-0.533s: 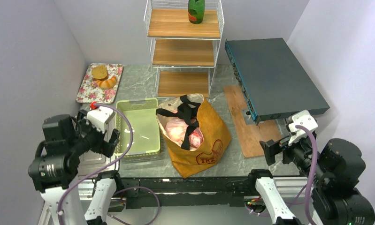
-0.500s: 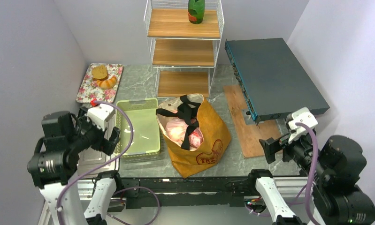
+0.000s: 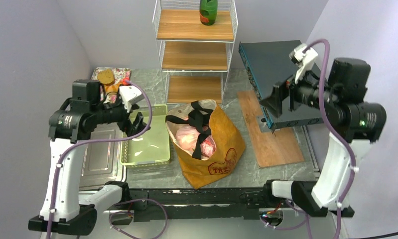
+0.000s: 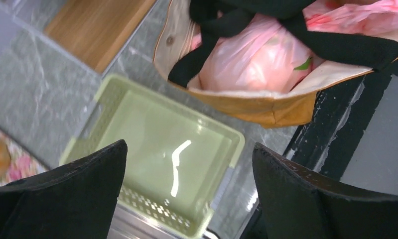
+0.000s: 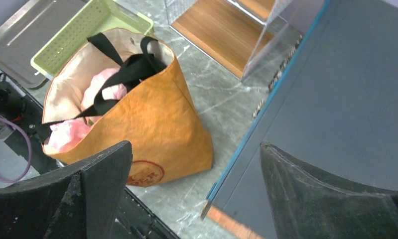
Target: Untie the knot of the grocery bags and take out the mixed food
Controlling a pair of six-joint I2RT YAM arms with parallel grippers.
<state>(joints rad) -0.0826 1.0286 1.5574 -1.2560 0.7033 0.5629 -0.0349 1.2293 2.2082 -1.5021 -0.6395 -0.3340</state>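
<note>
Fingers (image 4: 62,194) of the left gripper (image 3: 133,122) are spread wide and grasp nothing, poised above the green basket (image 3: 146,108) toward the back-left corner. Right gripper (image 3: 272,102) is likewise splayed and empty, raised near the right edge. Mustard tote (image 3: 219,144) sits mid-table at the near edge, with black straps (image 3: 200,124) crossing its mouth over the pink plastic bag (image 3: 189,135) inside. The basket alongside probably awaits the food.

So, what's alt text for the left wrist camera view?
A mustard-brown fabric tote with black straps holds a translucent pink plastic bag, beside a pale green plastic basket on a grey table. The open left gripper frames the view.
</note>
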